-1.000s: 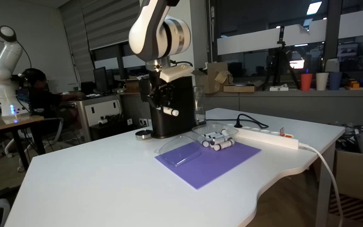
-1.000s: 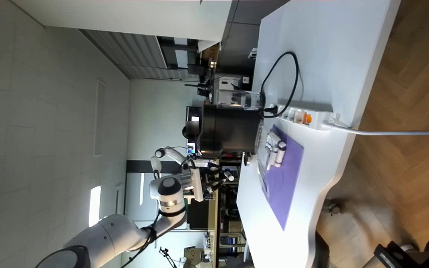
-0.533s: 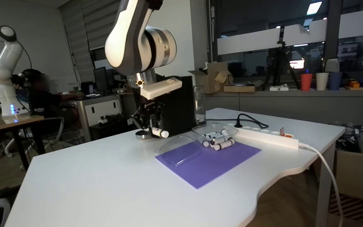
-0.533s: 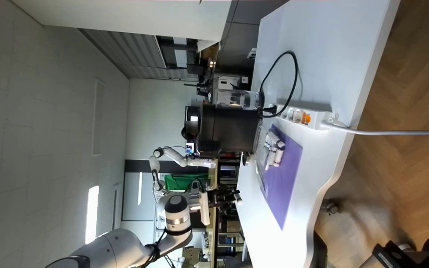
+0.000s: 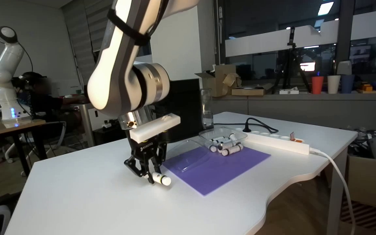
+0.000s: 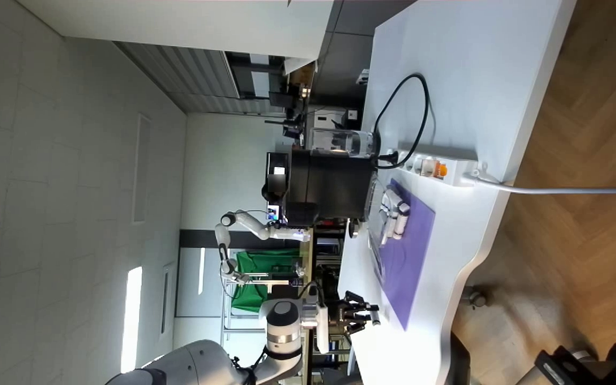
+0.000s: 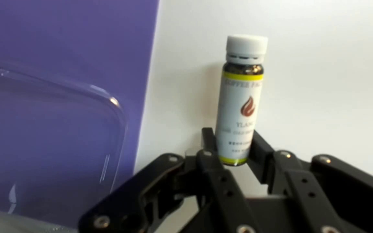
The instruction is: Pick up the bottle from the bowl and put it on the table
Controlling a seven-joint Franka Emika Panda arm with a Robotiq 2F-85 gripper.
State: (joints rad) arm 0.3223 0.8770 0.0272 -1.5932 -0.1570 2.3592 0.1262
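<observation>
My gripper point(image 5: 153, 178) is low over the white table point(image 5: 93, 189), left of the purple mat in an exterior view. It is shut on a small whitish bottle point(image 5: 162, 179) with a white cap and yellow bands. In the wrist view the fingers close on the lower part of the bottle point(image 7: 240, 110), its cap pointing away from the gripper. The bottle lies tilted close to the tabletop; I cannot tell whether it touches. The clear bowl point(image 5: 203, 137) stands at the mat's back edge with several similar bottles point(image 5: 232, 149) in it.
A clear plastic lid point(image 5: 188, 160) lies on the purple mat point(image 5: 214, 176) beside the gripper. A black coffee machine point(image 5: 186, 111) stands behind. A white power strip point(image 5: 279, 143) with cables lies beyond the bowl. The table's curved edge point(image 5: 268, 204) is at the front.
My gripper has come down and toward the front of the table, away from the coffee machine, carrying the bottle from well above to just over the tabletop. The bowl and mat have not moved.
</observation>
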